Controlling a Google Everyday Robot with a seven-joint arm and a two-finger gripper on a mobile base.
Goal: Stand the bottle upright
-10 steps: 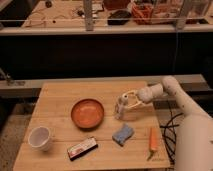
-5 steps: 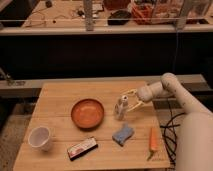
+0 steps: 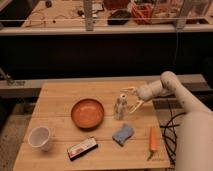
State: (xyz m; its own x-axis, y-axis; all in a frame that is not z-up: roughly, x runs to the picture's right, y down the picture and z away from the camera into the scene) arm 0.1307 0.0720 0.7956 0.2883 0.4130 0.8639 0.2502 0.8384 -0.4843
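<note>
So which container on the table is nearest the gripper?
The bottle, upright just left of the open gripper. The orange bowl sits further left; the white cup is at the near left corner.

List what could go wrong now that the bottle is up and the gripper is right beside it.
1. The bottle stands upright just left of the open gripper; a finger could clip it while pulling away and tip it.
2. If it tips left, the orange bowl is close and could be hit.
3. If it tips toward the front, it could land on the blue sponge and roll.
</note>
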